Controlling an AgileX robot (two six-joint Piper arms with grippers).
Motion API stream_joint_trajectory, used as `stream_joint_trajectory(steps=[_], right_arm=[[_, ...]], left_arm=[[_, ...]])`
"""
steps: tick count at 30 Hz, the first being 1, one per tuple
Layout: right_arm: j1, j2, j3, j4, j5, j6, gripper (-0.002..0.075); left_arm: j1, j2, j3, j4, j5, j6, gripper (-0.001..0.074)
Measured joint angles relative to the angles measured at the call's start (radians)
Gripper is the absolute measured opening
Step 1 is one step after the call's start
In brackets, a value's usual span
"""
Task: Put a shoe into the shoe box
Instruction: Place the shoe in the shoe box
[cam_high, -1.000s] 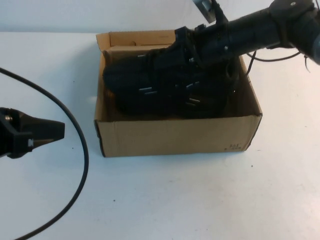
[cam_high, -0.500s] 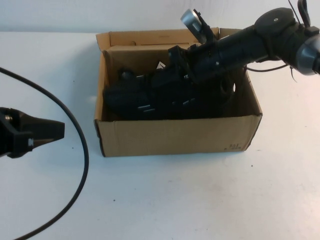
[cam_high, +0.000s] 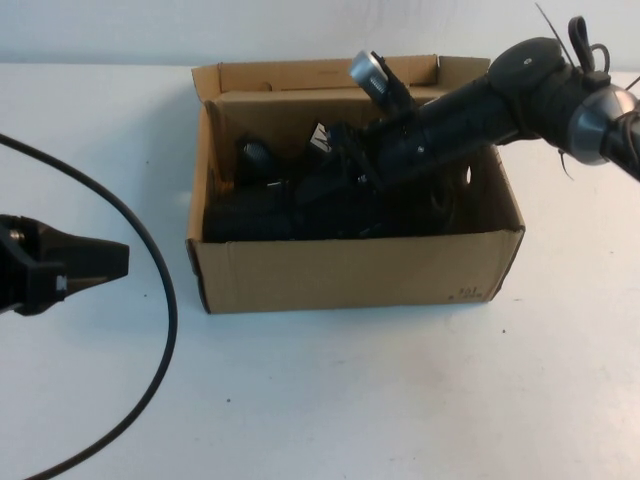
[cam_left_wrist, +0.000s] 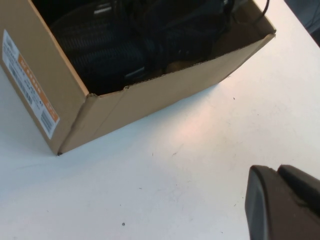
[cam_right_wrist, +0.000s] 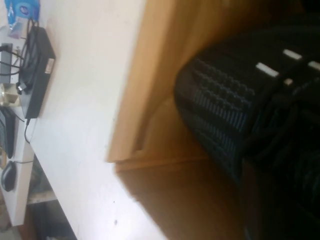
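The brown cardboard shoe box (cam_high: 350, 270) stands open at the table's middle. A black mesh shoe (cam_high: 260, 215) with small white stripes lies low inside it, toe toward the left wall, the other shoe's white label (cam_high: 320, 137) showing behind it. My right gripper (cam_high: 335, 180) reaches down into the box from the right and is shut on the shoe. In the right wrist view the shoe's mesh (cam_right_wrist: 225, 95) is close against the box's inner wall (cam_right_wrist: 150, 75). My left gripper (cam_high: 110, 262) is shut and empty, parked above the table left of the box; it also shows in the left wrist view (cam_left_wrist: 280, 200).
A black cable (cam_high: 160, 290) curves across the white table on the left, between my left gripper and the box. The left wrist view shows the box's corner (cam_left_wrist: 75, 120) with a white and orange label. Off-table clutter shows in the right wrist view (cam_right_wrist: 30, 65).
My right arm has lowered the shoe deeper into the box and tilted downward. The left arm has not moved.
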Motion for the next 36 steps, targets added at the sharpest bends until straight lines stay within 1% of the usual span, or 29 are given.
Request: stream_joint_trajectory(steps=[11,13,15,17,19,21,22,25,36], right_arm=[[0.0,0.037,0.0,0.012,-0.007,0.026,0.0041],[0.0,0.037,0.0,0.012,-0.007,0.03,0.0062],[0.0,0.037,0.0,0.012,-0.007,0.032,0.0119],[0.0,0.037,-0.001,0.014,0.0,0.033,0.0197],[0.002,0.037,-0.001,0.012,0.011,0.036,0.0292],[0.002,0.037,-0.001,0.004,0.019,0.037,0.0357],[0.002,0.036,-0.001,0.001,0.024,0.038,0.0377],[0.002,0.034,-0.001,-0.004,0.031,0.04,0.0393],[0.003,-0.05,-0.001,-0.043,0.031,0.044,0.0395]], left_arm=[[0.0,0.0,0.0,0.0,0.0,-0.001,-0.0001],[0.0,0.0,0.0,0.0,0.0,-0.001,-0.0001],[0.0,0.0,0.0,0.0,0.0,-0.001,-0.0001],[0.0,0.0,0.0,0.0,0.0,-0.001,-0.0001],[0.0,0.0,0.0,0.0,0.0,-0.002,-0.0001],[0.0,0.0,0.0,0.0,0.002,-0.004,-0.0001],[0.0,0.0,0.0,0.0,0.002,-0.004,-0.0001],[0.0,0.0,0.0,0.0,0.006,-0.005,-0.0001],[0.0,0.0,0.0,0.0,0.013,-0.008,-0.0001]])
